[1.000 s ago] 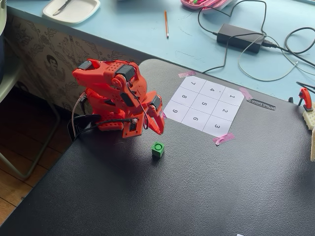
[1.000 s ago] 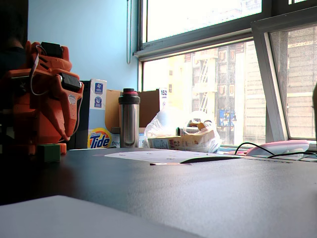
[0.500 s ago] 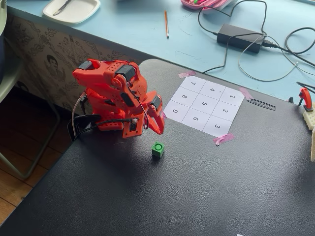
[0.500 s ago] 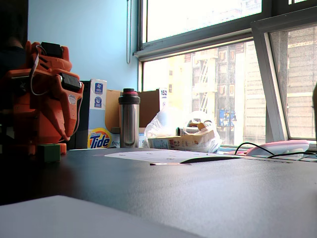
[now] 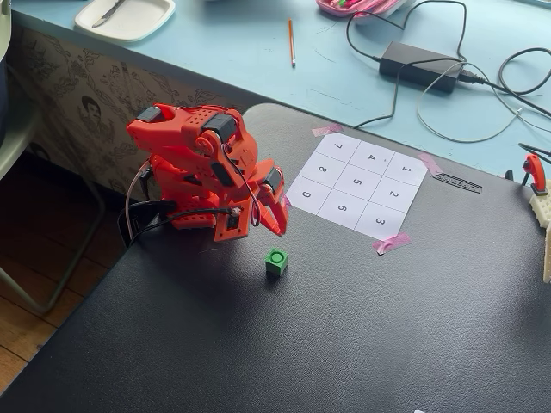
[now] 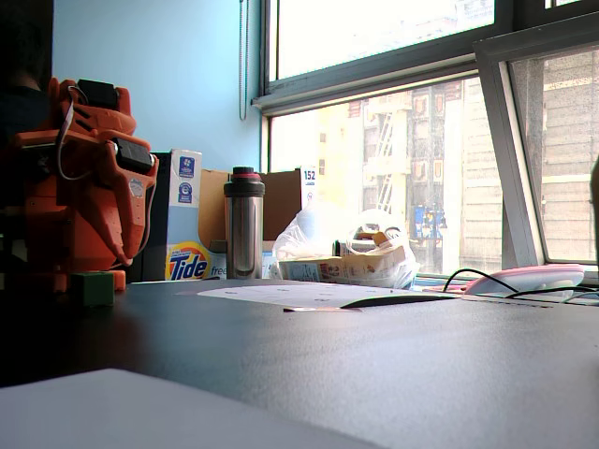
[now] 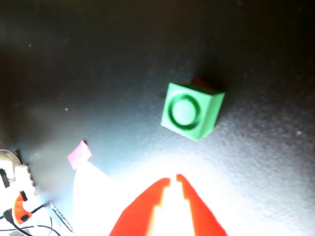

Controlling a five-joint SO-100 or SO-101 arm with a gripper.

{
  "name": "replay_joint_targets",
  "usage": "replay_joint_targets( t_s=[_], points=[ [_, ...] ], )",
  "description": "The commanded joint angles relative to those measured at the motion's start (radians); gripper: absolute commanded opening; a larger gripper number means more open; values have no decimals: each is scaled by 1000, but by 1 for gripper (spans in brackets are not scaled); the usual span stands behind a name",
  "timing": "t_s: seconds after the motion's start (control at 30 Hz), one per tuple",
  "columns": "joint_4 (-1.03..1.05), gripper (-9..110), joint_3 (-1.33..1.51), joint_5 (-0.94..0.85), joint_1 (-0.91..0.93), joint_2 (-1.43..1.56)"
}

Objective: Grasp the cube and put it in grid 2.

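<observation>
Gripper [image 7: 173,180] tips together, empty; cube [image 7: 192,111] on black table [image 5: 362,335] (stud up), apart from gripper.

The red arm [image 6: 80,178] stands folded at the left edge of the dark table [image 6: 374,360]. The green cube [image 6: 94,288] sits on the table just in front of it. The white sheet [image 6: 290,295] lies flat near the far edge. Behind it stand a steel bottle [image 6: 243,224], a Tide box [image 6: 185,220] and a plastic bag [image 6: 342,248].
</observation>
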Motion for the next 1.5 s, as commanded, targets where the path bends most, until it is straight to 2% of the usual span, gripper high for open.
replay_joint_targets(
  t_s=[0.0,0.47,0.73,0.9,1.17,1.47],
  points=[
    [54,0,31,-11,-5,-6],
    [38,0,31,-11,-5,-11],
    [-63,0,-138,-23,5,-252],
    [-43,15,-334,-6,21,-407],
    [48,27,-675,28,83,-652],
    [28,32,-676,-17,212,-859]
  ],
)
